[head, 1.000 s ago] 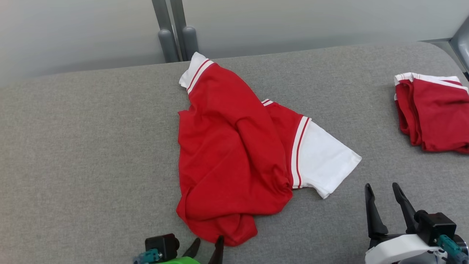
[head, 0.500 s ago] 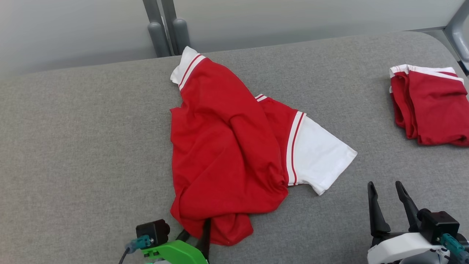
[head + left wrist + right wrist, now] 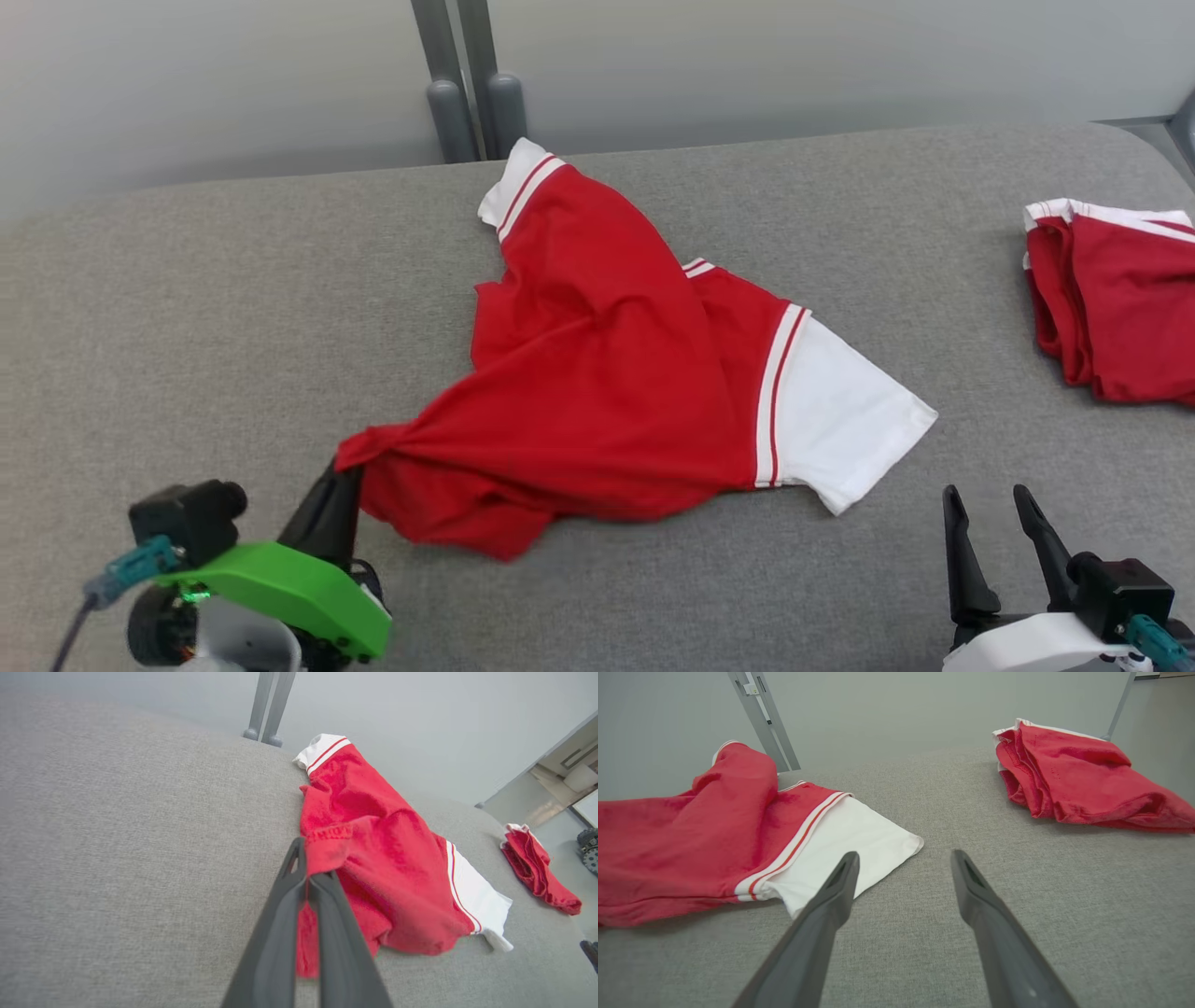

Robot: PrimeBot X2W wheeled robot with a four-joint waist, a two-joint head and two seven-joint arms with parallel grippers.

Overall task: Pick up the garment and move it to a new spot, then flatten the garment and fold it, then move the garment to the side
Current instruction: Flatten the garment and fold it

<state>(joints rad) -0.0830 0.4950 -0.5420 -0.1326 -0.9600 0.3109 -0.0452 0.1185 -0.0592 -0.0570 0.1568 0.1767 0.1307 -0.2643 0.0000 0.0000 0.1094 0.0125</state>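
Left gripper (image 3: 342, 471) is clamped shut on 1 red hem corner of the garment (image 3: 607, 392), which lies mid-table (image 3: 187, 327), cloth taut toward the pinch. Thin bite: a hard pull could slip it free or bunch the folds tighter; right gripper (image 3: 990, 504) is wide open, empty, near the white sleeve (image 3: 840, 420)

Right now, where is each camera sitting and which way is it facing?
Head view: on the head, looking down at the grey table; left gripper shut on the red shirt, right gripper open.
Left wrist view: on the left arm, looking along its shut fingers across the shirt.
Right wrist view: on the right arm, facing the white sleeve between its open fingers.
Shared: all three show the folded clothes.
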